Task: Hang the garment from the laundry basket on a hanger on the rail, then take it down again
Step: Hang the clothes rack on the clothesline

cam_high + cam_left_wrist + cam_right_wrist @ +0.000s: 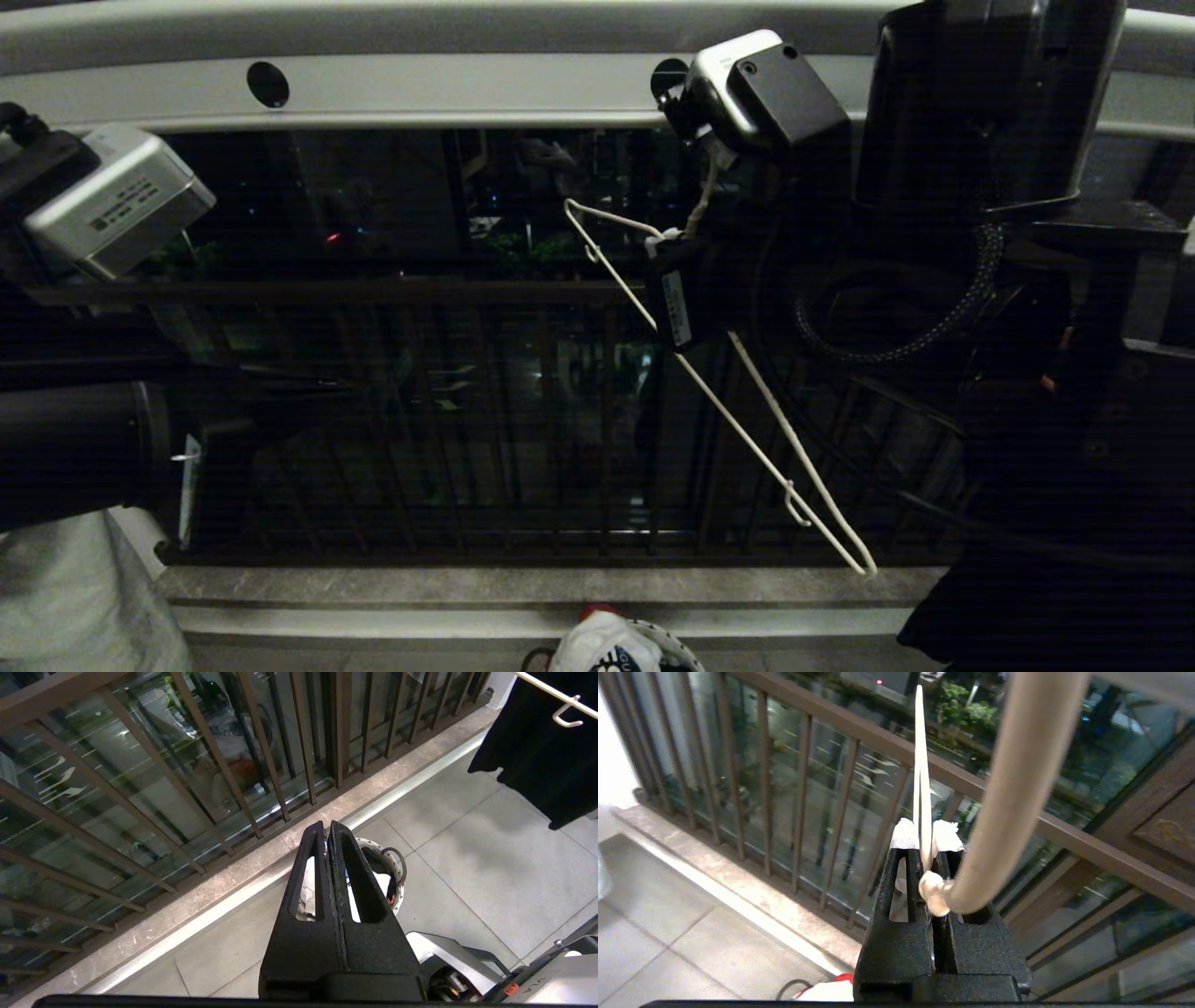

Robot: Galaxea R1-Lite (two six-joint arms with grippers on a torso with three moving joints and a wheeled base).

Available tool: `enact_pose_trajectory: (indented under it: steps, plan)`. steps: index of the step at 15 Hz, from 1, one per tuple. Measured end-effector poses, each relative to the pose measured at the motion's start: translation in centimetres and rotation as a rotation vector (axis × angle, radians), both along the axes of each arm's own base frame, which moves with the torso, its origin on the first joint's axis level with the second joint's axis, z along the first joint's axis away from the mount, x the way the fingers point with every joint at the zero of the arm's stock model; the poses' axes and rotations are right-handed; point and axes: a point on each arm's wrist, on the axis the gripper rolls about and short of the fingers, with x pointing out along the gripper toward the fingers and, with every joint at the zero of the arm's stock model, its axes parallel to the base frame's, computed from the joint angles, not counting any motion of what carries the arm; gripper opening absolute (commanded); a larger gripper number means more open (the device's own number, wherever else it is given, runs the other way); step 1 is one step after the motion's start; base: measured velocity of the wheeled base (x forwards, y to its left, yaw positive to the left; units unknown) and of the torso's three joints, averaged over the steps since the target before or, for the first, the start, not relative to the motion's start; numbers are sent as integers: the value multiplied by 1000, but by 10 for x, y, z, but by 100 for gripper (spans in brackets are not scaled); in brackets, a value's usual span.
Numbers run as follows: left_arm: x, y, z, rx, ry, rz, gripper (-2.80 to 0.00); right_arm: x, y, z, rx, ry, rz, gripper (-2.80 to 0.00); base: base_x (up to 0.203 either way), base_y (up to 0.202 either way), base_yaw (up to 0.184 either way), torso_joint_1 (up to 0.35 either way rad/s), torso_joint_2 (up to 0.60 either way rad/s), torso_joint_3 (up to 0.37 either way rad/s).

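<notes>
Head view: right tool (674, 245) grips the bare hanger (738, 397) below the rail (448, 89); garment (597, 649) waits in the basket at six o'clock. Left tool (328, 833) is clenched empty. Next, dress the hanger.

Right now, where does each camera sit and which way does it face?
Head: high, facing the rail and balcony bars; both wrists show, right gripper clamping the hanger.
Left wrist: behind the shut left gripper, looking down at the basket and floor.
Right wrist: behind its fingers, facing the bars.
Shared: all three show the hanger; head and left wrist show the basket.
</notes>
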Motion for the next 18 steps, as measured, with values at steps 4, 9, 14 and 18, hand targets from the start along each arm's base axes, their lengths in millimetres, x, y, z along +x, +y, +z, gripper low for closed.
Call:
enact_pose_trajectory:
  steps: [4, 9, 14, 18]
  plan:
    - [-1, 0, 0, -1, -1, -2, -280, 0, 0, -7, -52, 42, 2, 0, 0, 0, 0, 0, 0, 0]
    - [0, 0, 0, 0, 1, -3, -280, -5, -5, 1, -37, 30, 3, 0, 0, 0, 0, 0, 0, 0]
    - [3, -3, -3, 8, 14, 0, -280, -34, -25, 24, 37, -10, 55, 0, 0, 0, 0, 0, 0, 0]
    - [8, -6, -5, 18, 29, 3, -280, -61, -50, 44, 96, -20, 139, 0, 0, 0, 0, 0, 0, 0]
